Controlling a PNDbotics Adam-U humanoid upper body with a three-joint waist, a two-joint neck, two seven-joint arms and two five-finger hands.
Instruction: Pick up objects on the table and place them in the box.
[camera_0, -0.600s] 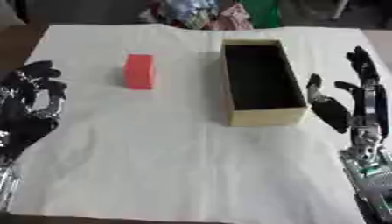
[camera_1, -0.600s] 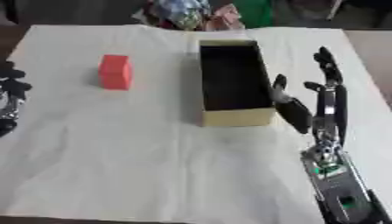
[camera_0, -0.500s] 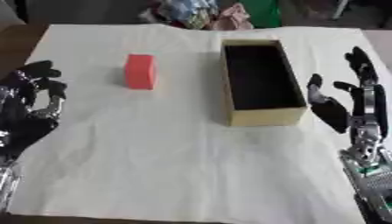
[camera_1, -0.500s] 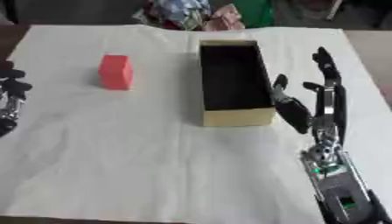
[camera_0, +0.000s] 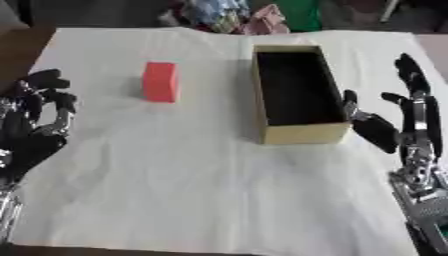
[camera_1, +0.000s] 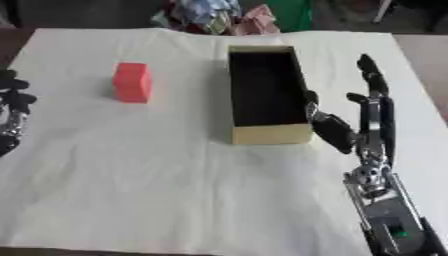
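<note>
Handling: the red block (camera_0: 160, 82) looks stiff and light, likely easy to pinch across its two broad faces.
Look: small, upright, plain red.
Place: left of the box (camera_0: 298, 94), well apart from it.
Left hand (camera_0: 33, 125): fingers relaxed, holding nothing.
Right hand (camera_1: 363, 125): fingers straight, just right of the box, holding nothing.

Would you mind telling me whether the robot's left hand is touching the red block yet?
Apart. In the left eye view the left hand sits near the left edge, and a wide strip of bare white cloth separates it from the red block.
</note>
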